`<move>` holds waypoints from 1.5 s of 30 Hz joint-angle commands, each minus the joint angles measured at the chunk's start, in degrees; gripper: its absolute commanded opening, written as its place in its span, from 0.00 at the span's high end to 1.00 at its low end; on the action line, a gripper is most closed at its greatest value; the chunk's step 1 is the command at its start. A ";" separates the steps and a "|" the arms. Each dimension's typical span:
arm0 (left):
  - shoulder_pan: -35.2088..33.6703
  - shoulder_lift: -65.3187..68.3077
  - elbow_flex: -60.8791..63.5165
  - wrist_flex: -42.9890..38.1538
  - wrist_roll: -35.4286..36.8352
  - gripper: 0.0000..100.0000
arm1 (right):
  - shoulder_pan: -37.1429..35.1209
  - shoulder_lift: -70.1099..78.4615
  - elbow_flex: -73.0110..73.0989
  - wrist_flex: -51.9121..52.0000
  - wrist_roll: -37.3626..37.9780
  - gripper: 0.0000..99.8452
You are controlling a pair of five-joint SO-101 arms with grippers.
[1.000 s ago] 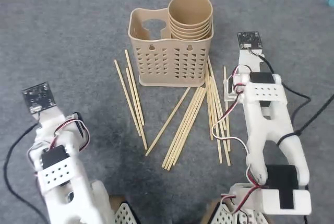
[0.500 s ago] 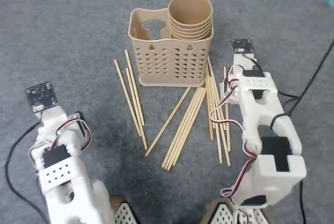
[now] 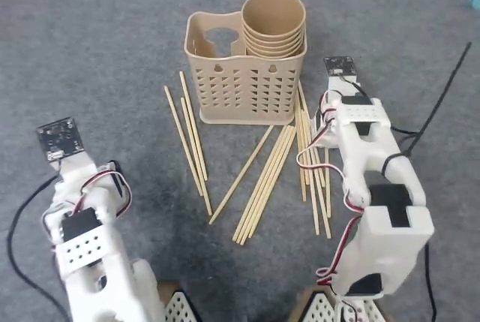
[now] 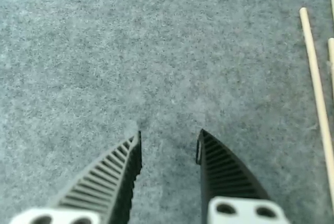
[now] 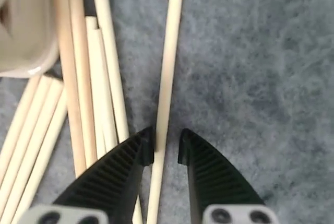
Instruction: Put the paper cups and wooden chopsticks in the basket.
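Your basket (image 3: 225, 89) stands at the upper centre of the high view, on the grey carpet (image 3: 105, 59). The stack of paper cups (image 3: 274, 18) sits upright in its right-hand compartment. The wooden chopsticks (image 3: 262, 179) lie loose on the carpet in front of the basket and down both its sides, with the thickest bunch toward the lower right.

Your right gripper (image 5: 167, 130) hangs low over that right-hand bunch, near the basket's corner (image 5: 23, 36). Its jaws are a narrow gap apart, and one chopstick (image 5: 171, 51) runs into that gap close against one finger. Whether the pad actually touches the stick is hard to say.

Your left gripper (image 4: 169, 132), on the arm at the lower left of the high view, has its jaws spread over bare carpet and holds nothing.
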 commanded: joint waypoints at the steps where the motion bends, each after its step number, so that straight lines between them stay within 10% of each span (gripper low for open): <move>1: 0.44 -1.14 -0.22 -1.32 -0.26 0.84 | -0.04 1.27 -5.71 4.00 0.62 0.92; 13: 0.18 -1.14 -0.13 -1.41 -0.26 0.84 | 6.02 -0.92 -10.73 15.52 -2.02 0.99; 30: 0.44 -1.05 0.75 -4.22 -0.26 0.84 | 6.11 -47.43 -2.64 24.04 -1.58 0.99; 45: 0.53 -1.05 0.75 -4.22 -0.26 0.83 | -14.02 -64.66 -1.23 -10.33 -1.41 0.99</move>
